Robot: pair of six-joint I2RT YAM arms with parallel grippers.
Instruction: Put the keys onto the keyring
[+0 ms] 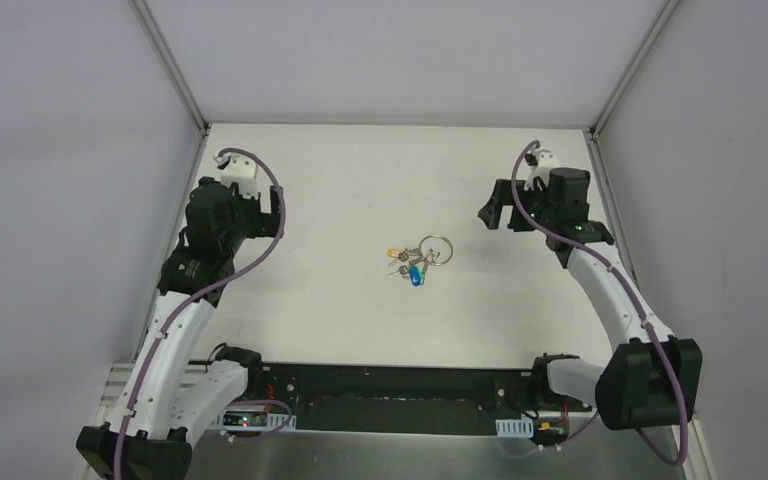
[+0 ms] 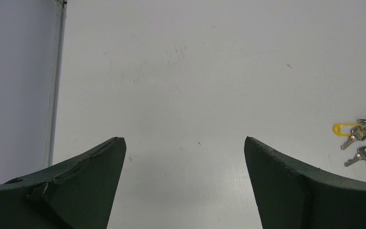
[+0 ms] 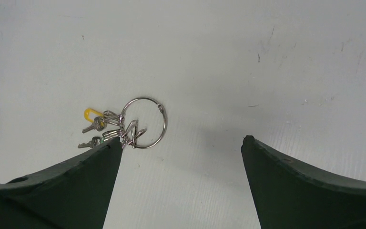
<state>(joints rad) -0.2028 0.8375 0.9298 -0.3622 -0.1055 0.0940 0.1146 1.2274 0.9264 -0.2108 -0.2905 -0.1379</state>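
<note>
Illumination is bright, even and diffuse in all three views. The white tabletop (image 1: 340,190) renders near-uniform, with no blown-out glare. Shadows are faint and soft-edged. The keyring (image 3: 161,109) carries small specular highlights on its metal. Wrist views are sharp at tabletop level: fine scuffs at 1 o'clock in the right wrist view resolve clearly. The left end effector (image 2: 183,139) and right end effector (image 3: 182,139) render near-black, with little surface detail. From above, the keyring is small and coarsely resolved.
</note>
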